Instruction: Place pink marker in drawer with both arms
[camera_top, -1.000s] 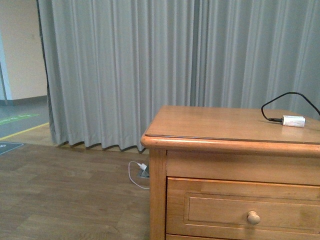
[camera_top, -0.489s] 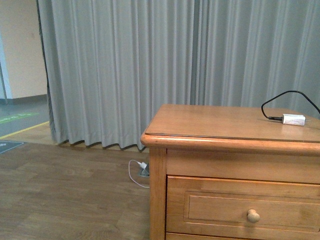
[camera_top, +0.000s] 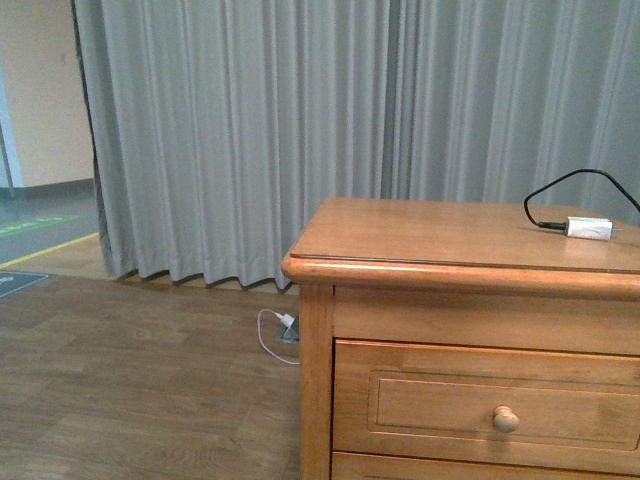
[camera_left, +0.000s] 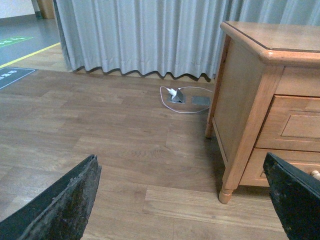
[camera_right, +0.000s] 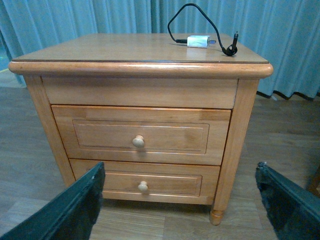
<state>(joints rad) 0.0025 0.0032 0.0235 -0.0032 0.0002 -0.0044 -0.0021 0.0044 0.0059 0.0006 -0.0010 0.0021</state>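
Facing the shut drawer (camera_right: 141, 135), both jaws gape apart, well short.

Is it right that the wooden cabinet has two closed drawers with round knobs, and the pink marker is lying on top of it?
Not quite. No pink marker shows in any view. The thing on top of the cabinet is a small white charger with a black cable, as the right wrist view shows. The upper drawer and lower drawer are closed, each with one round knob.
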